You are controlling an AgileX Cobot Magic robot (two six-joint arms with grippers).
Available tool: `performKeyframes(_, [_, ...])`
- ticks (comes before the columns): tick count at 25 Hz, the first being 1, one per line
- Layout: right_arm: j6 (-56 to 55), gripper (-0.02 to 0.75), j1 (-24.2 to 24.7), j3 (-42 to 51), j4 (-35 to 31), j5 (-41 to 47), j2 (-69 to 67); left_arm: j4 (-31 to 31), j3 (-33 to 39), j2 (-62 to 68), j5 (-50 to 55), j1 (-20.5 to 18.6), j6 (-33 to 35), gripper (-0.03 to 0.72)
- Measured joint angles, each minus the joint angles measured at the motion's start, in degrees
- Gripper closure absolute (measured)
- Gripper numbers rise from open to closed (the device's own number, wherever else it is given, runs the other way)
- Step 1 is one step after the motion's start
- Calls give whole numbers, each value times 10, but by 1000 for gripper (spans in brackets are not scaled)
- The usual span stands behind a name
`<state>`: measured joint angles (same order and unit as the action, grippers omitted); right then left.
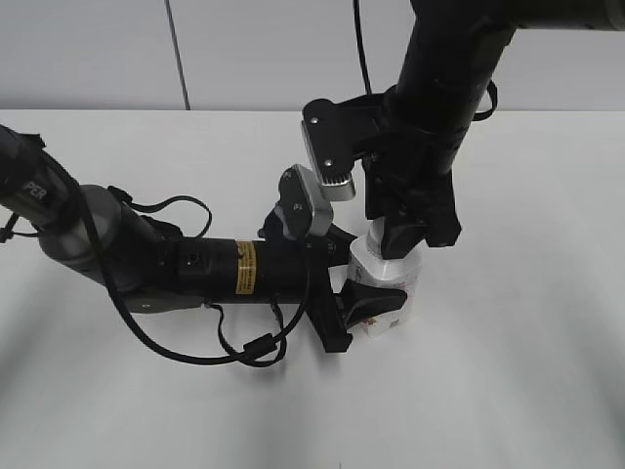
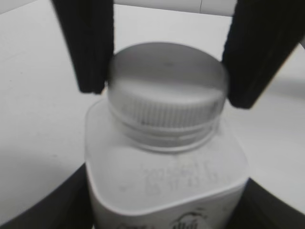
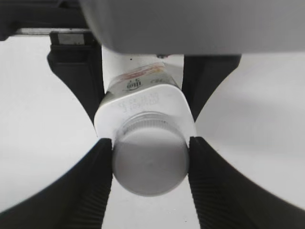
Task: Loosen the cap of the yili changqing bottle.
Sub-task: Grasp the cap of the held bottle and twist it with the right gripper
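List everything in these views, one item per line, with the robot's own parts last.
yili changqing bottle: one, white with a pink-red label band, upright on the table near the middle, between both grippers.
cap: one, white, on the bottle's neck.
table: one, white, under everything.
wall: pale grey panels, behind the table.
left gripper: one, black, reaching in sideways, its fingers either side of the bottle's body.
right gripper: one, black, coming down from above, its fingers against the cap's sides.
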<state>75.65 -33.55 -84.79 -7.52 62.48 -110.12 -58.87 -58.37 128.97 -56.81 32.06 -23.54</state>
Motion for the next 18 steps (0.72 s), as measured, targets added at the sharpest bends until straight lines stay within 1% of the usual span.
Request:
performKeyframes(4, [-13, 214, -1, 0, -22, -3, 8, 1, 0, 0, 0, 0, 0, 249])
performKeyframes(7, [-22, 181, -2, 0, -26, 0, 25, 1, 0, 0, 0, 0, -1, 249])
performKeyframes(10, [-57, 173, -2, -1, -24, 22, 42, 2, 0, 0, 0, 0, -1, 249])
performKeyframes(13, [-151, 172, -2, -1, -17, 52, 50, 2, 0, 0, 0, 0, -1, 249])
performKeyframes(16, [-310, 172, -2, -1, 0, 61, 51, 2, 0, 0, 0, 0, -1, 249])
performKeyframes(18, [-437, 172, -2, -1, 16, 51, 51, 2, 0, 0, 0, 0, -1, 249])
